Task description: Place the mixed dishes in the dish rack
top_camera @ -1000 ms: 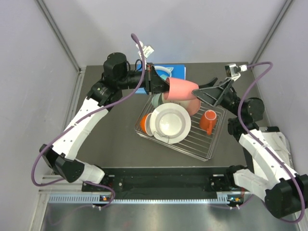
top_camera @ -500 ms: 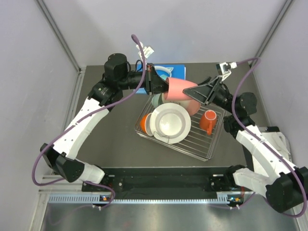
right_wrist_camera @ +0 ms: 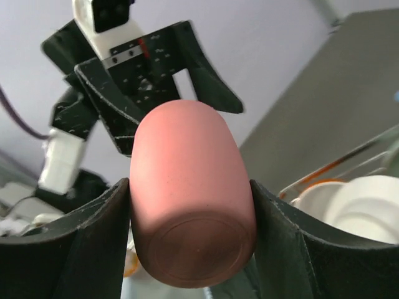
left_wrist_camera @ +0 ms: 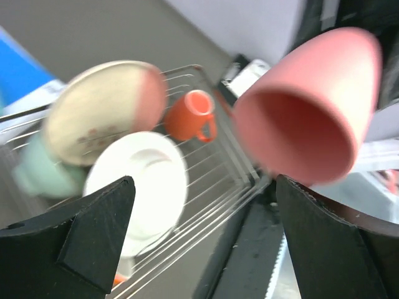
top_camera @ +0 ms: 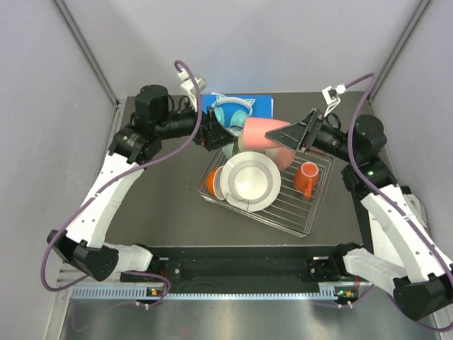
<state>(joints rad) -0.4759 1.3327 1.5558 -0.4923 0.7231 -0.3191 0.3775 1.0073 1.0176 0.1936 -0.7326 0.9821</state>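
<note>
1 release: left gripper [top_camera: 224, 133] off cup [top_camera: 263, 134]

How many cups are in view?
2: coral pink cup between the right fingers; orange handled cup in the wire dish rack. Orange item behind the white plate may be a third.

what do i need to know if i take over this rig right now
Left gripper: open, holding nothing, facing the cup's mouth.
Right gripper: shut on the coral pink cup, held sideways in the air over the far edge of the dish rack.
Done: pink-and-cream plate, white plate, mint green bowl and orange cup are in the rack.
Left: set the coral pink cup down in the rack; the bare wires near the orange cup look like the likeliest spot.
</note>
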